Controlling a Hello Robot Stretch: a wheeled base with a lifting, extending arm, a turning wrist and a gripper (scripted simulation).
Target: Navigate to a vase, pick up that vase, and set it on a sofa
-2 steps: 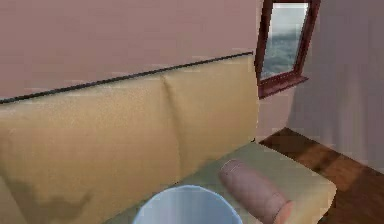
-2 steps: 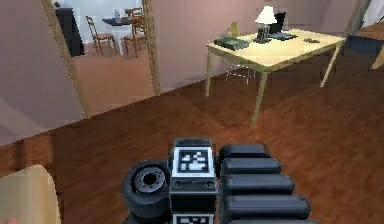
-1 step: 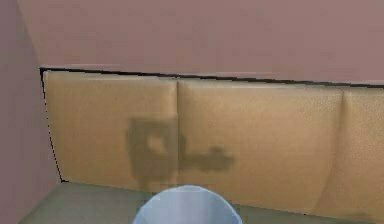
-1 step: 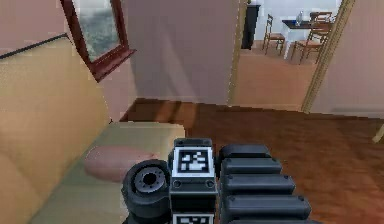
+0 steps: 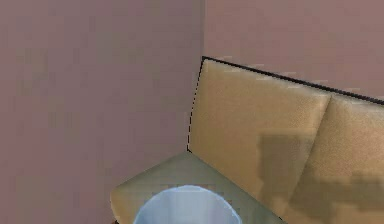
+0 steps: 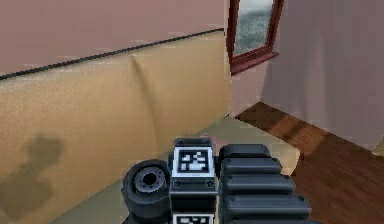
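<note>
Mauve walls (image 5: 90, 90) all round, with a tan sofa (image 5: 270, 120) (dark trim along the back, olive-grey seat) set in the corner. The arm side view has a red-framed window (image 6: 252, 30) past the sofa's end and wood floor (image 6: 340, 175) beside it. A pale blue rounded blob (image 5: 185, 208) sits at the forward view's bottom edge against the seat. It's cut off, so I can't swear it's the vase. The tool (image 6: 150, 187) is a dark round body with the seat behind it. Its fingers are hard to make out, so I can't tell their state or whether it holds anything.
</note>
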